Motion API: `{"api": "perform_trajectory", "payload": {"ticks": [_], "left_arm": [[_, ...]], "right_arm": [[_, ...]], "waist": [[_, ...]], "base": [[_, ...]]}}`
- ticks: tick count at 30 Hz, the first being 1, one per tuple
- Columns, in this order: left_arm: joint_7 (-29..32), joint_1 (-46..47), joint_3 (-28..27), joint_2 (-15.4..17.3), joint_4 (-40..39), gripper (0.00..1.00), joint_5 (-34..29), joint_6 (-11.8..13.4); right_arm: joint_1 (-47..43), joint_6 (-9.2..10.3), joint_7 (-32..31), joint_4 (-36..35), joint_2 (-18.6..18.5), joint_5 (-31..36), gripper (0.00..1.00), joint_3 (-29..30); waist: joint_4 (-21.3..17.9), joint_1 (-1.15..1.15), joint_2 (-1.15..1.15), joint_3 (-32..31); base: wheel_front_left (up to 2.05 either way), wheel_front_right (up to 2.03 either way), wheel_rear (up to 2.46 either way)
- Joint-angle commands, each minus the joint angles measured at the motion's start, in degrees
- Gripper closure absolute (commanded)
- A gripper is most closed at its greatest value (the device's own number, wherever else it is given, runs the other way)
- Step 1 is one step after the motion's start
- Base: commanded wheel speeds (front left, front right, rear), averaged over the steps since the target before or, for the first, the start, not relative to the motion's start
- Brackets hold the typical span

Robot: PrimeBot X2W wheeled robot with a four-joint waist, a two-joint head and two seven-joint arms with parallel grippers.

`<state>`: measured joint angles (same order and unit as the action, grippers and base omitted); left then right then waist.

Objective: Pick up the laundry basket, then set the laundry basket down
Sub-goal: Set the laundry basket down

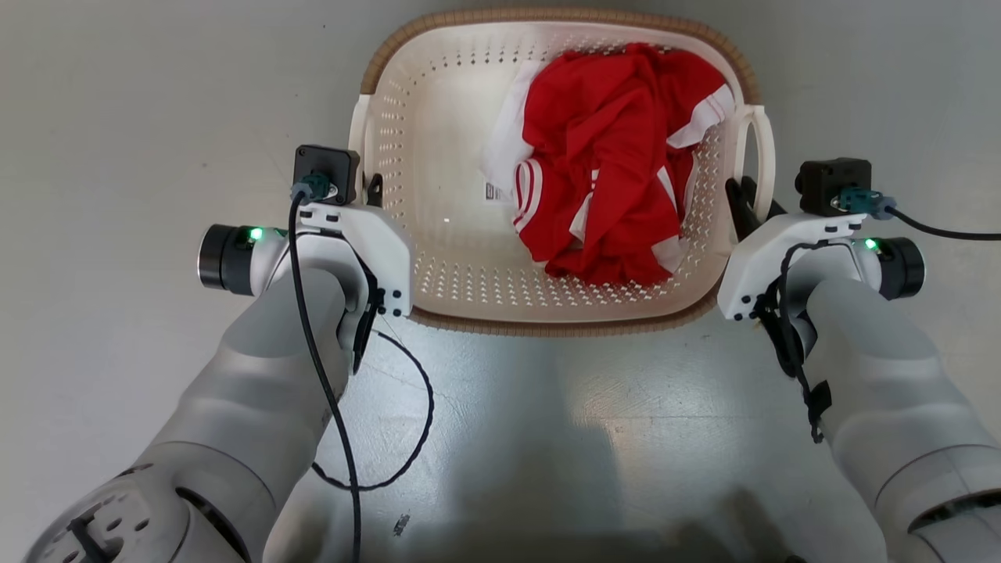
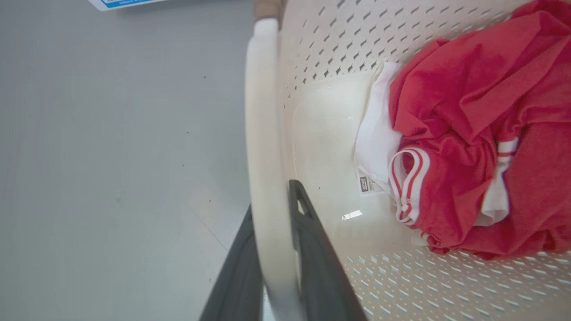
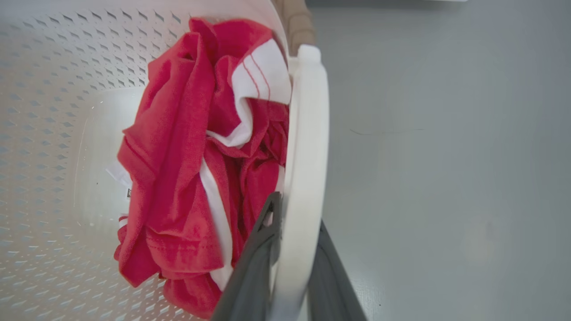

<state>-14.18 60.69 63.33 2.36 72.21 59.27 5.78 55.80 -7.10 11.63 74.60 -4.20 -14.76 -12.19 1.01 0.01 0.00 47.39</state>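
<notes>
Head view is showing the laundry basket sitting square between the two pale forearms, over the grey floor. I cannot tell whether its base is resting on that floor or hanging just clear of it. The left end effector is clenching the white left handle, with one dark finger lying on each side of the bar. The right end effector is pinching the right handle in the same way, so both are closed on the basket. A crumpled red garment with white stripes is lying inside, bunched toward the robot's right and leaving the left part of the bottom bare. Judging from this, the load is looking light: thin holed plastic and one soft piece of cloth. The shell is probably going to be flexing a little rather than behaving rigidly. The handles are smooth, rounded plastic, so they may be sliding or pivoting between such narrow fingers if the two arms are not moving together. The cloth's weight is sitting slightly to the right, which is likely shifting the balance that way only faintly. The side handles are looking like the sensible hold, each taken near its middle as now, with the brown woven-look rim being kept level through lifting and lowering.
</notes>
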Motion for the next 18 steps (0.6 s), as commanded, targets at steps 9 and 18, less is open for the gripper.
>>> {"api": "perform_trajectory", "payload": {"ticks": [9, 18], "left_arm": [[-0.8, 2.1, -3.5, 1.1, -3.0, 1.00, -3.2, 0.4], [-0.8, 1.7, -6.3, 1.6, -4.5, 1.00, -5.7, 0.6]], "right_arm": [[0.6, -0.39, 2.1, -0.7, 1.3, 5.9, 1.00, 3.7], [1.1, -0.39, 2.4, -0.7, 1.3, 9.1, 1.00, 6.6]], "waist": [[0.4, -0.01, 0.00, 2.2], [0.2, -0.01, 0.00, 3.0]], "base": [[0.00, 0.00, 0.00], [0.00, 0.00, 0.00]]}}
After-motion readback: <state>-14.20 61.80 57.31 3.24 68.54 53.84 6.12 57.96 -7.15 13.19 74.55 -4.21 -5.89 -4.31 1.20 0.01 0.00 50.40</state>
